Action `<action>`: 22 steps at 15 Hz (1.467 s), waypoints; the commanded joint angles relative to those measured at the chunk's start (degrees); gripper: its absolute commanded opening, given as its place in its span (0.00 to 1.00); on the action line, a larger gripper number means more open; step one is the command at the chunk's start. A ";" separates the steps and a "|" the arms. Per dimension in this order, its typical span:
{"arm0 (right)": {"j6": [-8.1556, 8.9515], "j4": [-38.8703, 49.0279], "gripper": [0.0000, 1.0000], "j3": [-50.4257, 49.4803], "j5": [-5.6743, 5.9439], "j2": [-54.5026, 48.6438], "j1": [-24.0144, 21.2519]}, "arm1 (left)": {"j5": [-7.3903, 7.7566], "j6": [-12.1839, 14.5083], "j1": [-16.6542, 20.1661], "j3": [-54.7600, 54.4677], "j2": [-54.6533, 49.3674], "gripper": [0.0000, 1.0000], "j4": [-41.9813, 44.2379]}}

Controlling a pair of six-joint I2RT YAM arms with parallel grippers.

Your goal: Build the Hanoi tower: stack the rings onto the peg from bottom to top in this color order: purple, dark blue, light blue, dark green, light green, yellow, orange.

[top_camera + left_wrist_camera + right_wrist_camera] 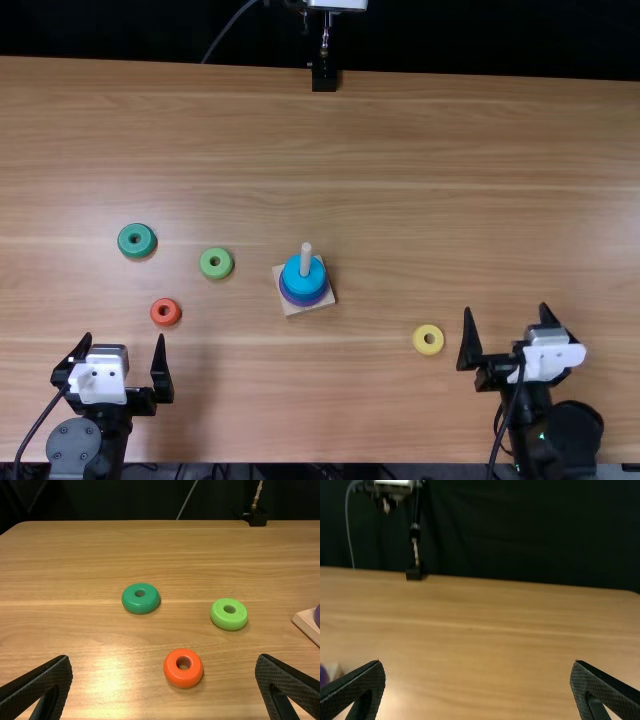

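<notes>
Tabletop (450, 200): stack near middle, four rings loose. Left gripper (124, 336), right gripper (506, 308): both spread, empty. Base (292, 309): may skid if ring is pressed off-centre on peg (306, 259). Light blue ring (304, 283) tops stack; dark blue below hard to confirm. Dark green ring (127, 247) due next; light green ring (222, 270) lies nearer peg, tempting wrong order. Yellow ring (420, 344) beside right gripper. Orange ring (173, 318) close to left gripper: low reach could knock it.
</notes>
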 commanded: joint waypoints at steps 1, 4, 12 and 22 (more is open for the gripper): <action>-1.87 0.27 1.00 -2.51 -0.88 -3.79 -1.20 | 0.84 0.24 -0.08 -5.93 -0.62 1.00 -4.55; -1.34 -1.10 1.00 -6.99 -0.77 -9.41 -1.55 | 0.84 0.24 -0.08 -5.93 -0.62 1.00 -4.55; -1.03 -10.27 1.00 -13.14 -0.77 -17.58 -5.77 | 0.84 0.24 -0.08 -5.93 -0.62 1.00 -4.55; -1.55 -16.29 1.00 -13.05 -0.66 -17.58 -6.03 | 0.84 0.24 -0.08 -5.93 -0.62 1.00 -4.55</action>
